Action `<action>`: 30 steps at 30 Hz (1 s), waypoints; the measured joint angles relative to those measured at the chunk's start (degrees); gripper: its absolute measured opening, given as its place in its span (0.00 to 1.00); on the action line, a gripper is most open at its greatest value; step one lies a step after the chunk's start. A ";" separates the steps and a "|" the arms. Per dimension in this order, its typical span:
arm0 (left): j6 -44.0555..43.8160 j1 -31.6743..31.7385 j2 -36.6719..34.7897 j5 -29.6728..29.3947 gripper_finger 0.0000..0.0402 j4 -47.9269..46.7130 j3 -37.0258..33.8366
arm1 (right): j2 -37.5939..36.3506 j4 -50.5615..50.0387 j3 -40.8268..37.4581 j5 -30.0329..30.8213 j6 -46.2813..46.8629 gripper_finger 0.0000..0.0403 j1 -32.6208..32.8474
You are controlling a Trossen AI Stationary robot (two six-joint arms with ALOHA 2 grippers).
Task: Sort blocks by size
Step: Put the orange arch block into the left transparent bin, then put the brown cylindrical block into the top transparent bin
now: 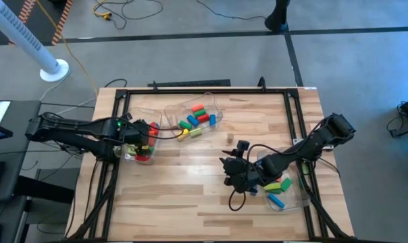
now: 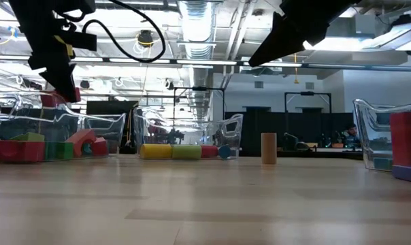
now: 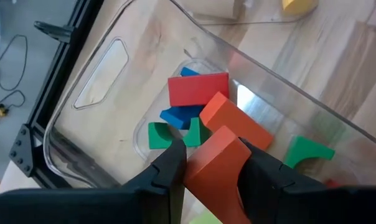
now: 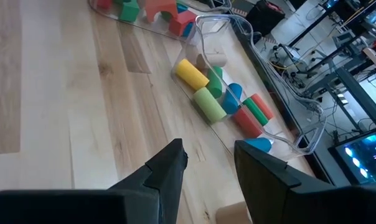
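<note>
Between the left gripper's (image 3: 211, 171) two dark fingers (image 3: 166, 171) sits an orange wooden block with a slanted end (image 3: 216, 165), clamped on both sides, held over the clear plastic bin at the table's left edge (image 3: 101, 81). Below it in that bin: a red rectangular block (image 3: 198, 89), a second orange block (image 3: 235, 121), blue pieces (image 3: 178, 115), green arch pieces (image 3: 160, 134). Right gripper (image 4: 210, 165) hovers over bare wood, fingers (image 4: 166, 171) apart, nothing between them; in the high view it is at the front right (image 1: 234, 174), next to the clear bin at the right (image 1: 288, 197) with green, yellow and blue blocks (image 1: 278, 185). Middle clear bin at the back (image 1: 214, 108) holds cylinders: yellow (image 4: 192, 73), green (image 4: 210, 103), red (image 4: 246, 121), blue (image 4: 233, 94). A lone plain wooden cylinder (image 2: 268, 148) stands upright on the butcher-block table (image 1: 184, 182), apart from all bins.
</note>
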 joint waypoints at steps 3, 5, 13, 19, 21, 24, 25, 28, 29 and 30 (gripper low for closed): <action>0.02 0.01 0.05 0.26 0.28 -0.04 0.00 | 0.00 0.00 0.00 -0.01 0.11 0.43 0.00; 0.00 0.01 0.07 0.30 0.28 -0.03 0.00 | 0.00 0.00 0.00 -0.01 0.30 0.43 0.00; -0.11 0.01 0.07 0.30 0.29 -0.03 0.02 | 0.00 -0.02 0.00 -0.01 0.44 0.43 0.00; -0.20 0.01 0.07 0.28 0.31 -0.05 0.02 | 0.00 -0.02 0.00 -0.01 0.48 0.43 0.00; -0.22 0.01 0.07 0.28 0.33 -0.05 0.02 | 0.00 -0.02 0.00 -0.04 0.48 0.43 0.00; -0.26 0.01 0.07 0.27 0.36 -0.05 0.02 | 0.00 -0.02 0.00 -0.04 0.48 0.43 0.00; -0.28 0.01 0.07 0.26 0.37 -0.05 0.02 | 0.00 -0.02 0.00 -0.04 0.48 0.43 0.00; -0.33 0.01 0.07 0.26 0.38 -0.05 0.03 | 0.00 -0.02 0.00 -0.04 0.48 0.43 0.00; -0.35 0.01 0.07 0.26 0.38 -0.05 0.04 | 0.00 -0.02 0.00 -0.04 0.48 0.43 0.00; -0.37 0.01 0.07 0.26 0.39 -0.05 0.04 | 0.00 -0.02 0.00 -0.04 0.50 0.43 0.00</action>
